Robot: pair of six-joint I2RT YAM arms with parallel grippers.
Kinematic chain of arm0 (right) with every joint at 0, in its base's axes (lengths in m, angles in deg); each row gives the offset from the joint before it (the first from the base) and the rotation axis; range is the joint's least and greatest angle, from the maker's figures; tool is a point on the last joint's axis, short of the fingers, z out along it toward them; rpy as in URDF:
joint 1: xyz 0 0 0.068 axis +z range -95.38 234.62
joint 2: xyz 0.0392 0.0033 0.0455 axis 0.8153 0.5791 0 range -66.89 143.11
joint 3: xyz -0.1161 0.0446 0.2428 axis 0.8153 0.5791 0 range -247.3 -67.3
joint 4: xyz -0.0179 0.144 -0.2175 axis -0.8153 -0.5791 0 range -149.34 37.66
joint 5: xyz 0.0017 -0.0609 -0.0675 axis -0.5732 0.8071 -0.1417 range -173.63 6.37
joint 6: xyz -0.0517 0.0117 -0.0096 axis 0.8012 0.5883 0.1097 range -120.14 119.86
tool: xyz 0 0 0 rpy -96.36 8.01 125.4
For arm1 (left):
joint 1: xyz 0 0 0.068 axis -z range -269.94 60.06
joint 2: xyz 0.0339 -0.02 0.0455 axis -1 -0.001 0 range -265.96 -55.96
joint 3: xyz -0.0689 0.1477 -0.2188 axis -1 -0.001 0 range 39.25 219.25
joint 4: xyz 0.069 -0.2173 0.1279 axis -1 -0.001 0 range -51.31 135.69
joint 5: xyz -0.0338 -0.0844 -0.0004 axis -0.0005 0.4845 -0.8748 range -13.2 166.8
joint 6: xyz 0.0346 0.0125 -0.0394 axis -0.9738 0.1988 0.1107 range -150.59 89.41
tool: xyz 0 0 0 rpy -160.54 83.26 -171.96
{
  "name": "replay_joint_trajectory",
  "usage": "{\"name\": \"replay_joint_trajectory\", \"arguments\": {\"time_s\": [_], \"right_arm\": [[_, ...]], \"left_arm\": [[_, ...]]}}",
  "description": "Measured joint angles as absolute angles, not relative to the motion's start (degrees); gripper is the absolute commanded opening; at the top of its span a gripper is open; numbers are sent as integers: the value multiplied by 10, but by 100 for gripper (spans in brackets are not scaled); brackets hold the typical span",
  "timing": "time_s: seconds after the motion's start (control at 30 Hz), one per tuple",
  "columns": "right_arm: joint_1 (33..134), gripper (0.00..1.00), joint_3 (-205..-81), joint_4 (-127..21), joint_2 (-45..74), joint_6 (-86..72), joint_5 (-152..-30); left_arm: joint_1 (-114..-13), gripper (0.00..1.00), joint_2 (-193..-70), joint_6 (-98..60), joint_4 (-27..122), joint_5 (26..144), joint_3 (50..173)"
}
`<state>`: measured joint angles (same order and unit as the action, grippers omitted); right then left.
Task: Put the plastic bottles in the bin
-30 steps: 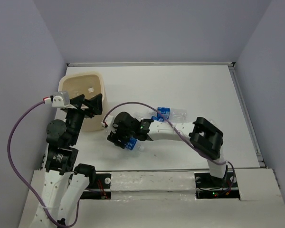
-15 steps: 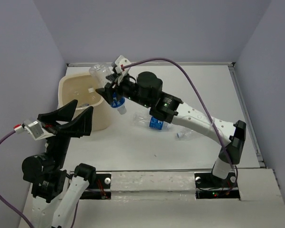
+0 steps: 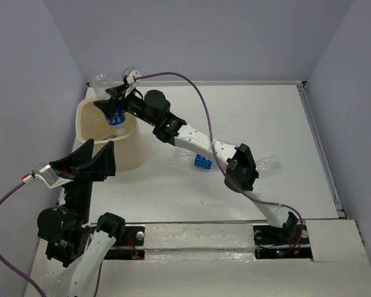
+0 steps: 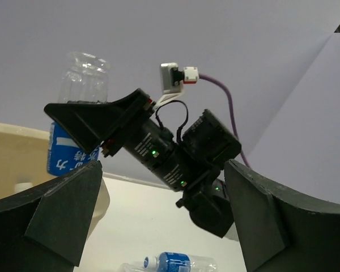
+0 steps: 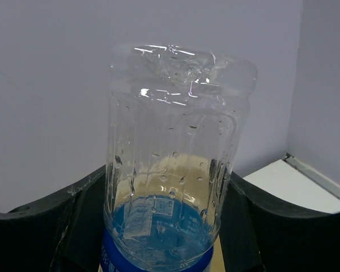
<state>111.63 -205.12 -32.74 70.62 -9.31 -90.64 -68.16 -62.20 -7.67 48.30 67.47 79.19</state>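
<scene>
My right gripper (image 3: 113, 102) is shut on a plastic bottle (image 3: 114, 116) with a blue label, holding it cap-down above the cream bin (image 3: 128, 156) at the far left. In the right wrist view the bottle (image 5: 175, 164) fills the space between both fingers (image 5: 42, 232). The left wrist view shows the same bottle (image 4: 79, 113) over the bin's rim (image 4: 11, 144). My left gripper (image 3: 89, 164) is open and empty, raised in front of the bin. A labelled bottle (image 3: 195, 159) and a clear bottle (image 3: 269, 166) lie on the table.
The white table (image 3: 235, 117) has a raised metal edge at the back and right. Grey walls close in on three sides. The right arm's purple cable (image 3: 191, 93) arcs over the table's middle. The lying labelled bottle also shows in the left wrist view (image 4: 178, 263).
My right arm lifted the bottle from the table's near middle and carried it up and left over the bin. My left arm drew back from the bin and rose, jaws open.
</scene>
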Motion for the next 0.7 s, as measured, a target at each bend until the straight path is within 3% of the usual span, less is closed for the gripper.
{"name": "replay_joint_trajectory", "arguments": {"time_s": [0.03, 0.2, 0.3, 0.47, 0.57, 0.7], "right_arm": [[1116, 46, -2057, -322, 717, -99, -910], [1116, 83, -2036, -302, 734, -124, -923], [1116, 89, -1996, -297, 719, -126, -924], [1116, 88, -1920, -329, 654, -105, -916], [1112, 84, -1824, -347, 556, -94, -909], [1091, 70, -1642, -331, 362, -92, -891]], "left_arm": [[-681, 99, -622, -77, 483, 672, 792], [-679, 99, -621, -79, 483, 666, 791], [-679, 99, -622, -80, 483, 667, 790], [-679, 99, -634, -86, 490, 681, 790], [-679, 99, -664, -87, 496, 702, 789], [-679, 99, -731, -77, 507, 760, 790]]}}
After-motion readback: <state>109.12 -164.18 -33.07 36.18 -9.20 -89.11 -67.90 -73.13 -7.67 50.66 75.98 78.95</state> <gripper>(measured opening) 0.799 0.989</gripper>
